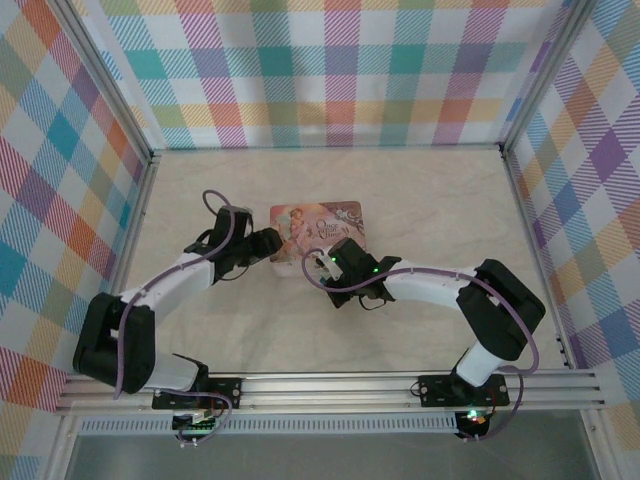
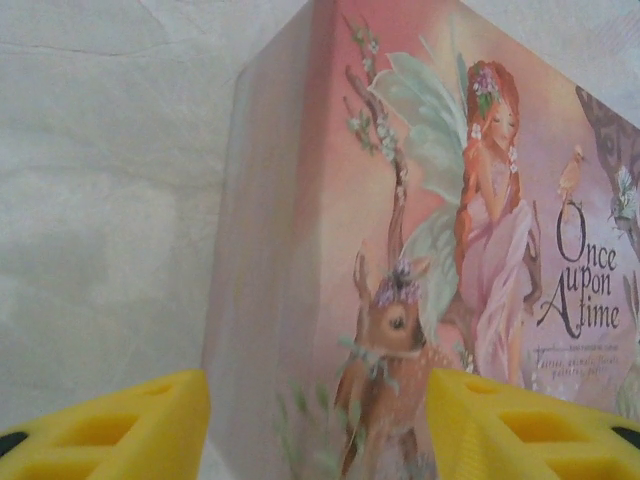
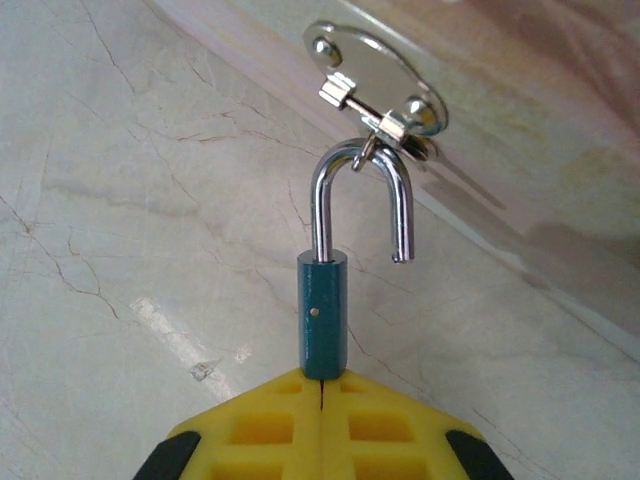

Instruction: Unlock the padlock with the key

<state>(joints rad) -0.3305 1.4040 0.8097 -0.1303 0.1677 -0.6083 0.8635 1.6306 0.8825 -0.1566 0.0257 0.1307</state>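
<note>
Bench (image 1: 430, 200) of pale marbled stone carries the pink illustrated tin (image 1: 316, 228), lying flat near its middle. At the tin's left end sits the left gripper (image 1: 268, 243), its yellow fingers (image 2: 110, 425) spread apart; whether they press on the tin I cannot tell. At the tin's near side the right gripper (image 3: 320, 390) has its fingers together, clamped on the teal body of the padlock (image 3: 322, 315). The silver shackle (image 3: 360, 185) stands open, one leg free, hooked through the loop of the tin's hasp plate (image 3: 375, 80).
</note>
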